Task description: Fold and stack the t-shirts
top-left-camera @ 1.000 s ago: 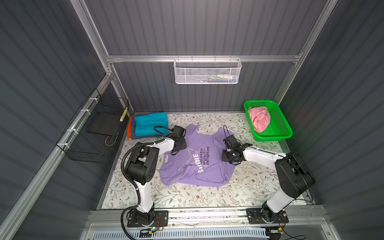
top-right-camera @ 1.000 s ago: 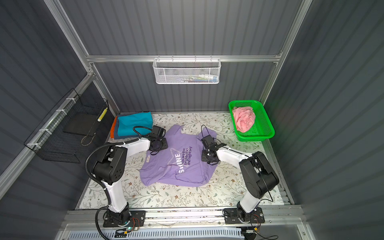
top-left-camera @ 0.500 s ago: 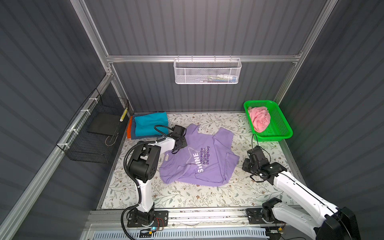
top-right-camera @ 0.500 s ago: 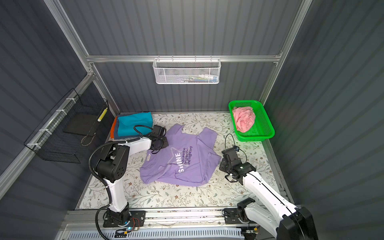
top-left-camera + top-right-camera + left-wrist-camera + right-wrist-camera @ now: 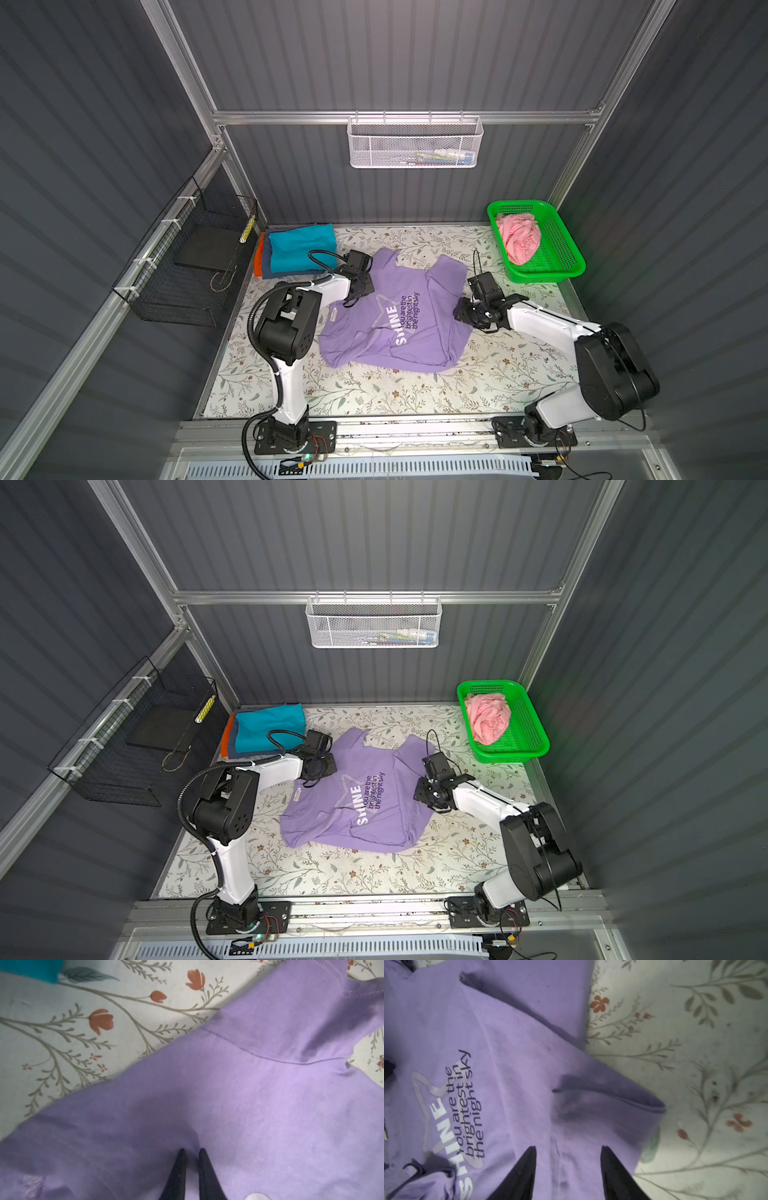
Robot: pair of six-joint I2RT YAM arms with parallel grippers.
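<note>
Right gripper [image 5: 568, 1148] back at edge of 1 lavender t-shirt [image 5: 432, 332], jaws well apart, holding nothing; left gripper [image 5: 192, 1150] narrow, over same cloth near shoulder.

Bright and even over the floral tabletop [image 5: 415, 395] in both top views, lit from overhead; dim out at the frame edges along the dark walls. Only soft shadows, tucked under the arms. Crisp enough to read the print on the lavender t-shirt [image 5: 432, 345]. Faint green glow spilling off the green basket [image 5: 540, 272], right of centre. And in close on the wrist views: dimmer, grainy, soft, with smeared flowers and deep shadow in the cloth folds.
</note>
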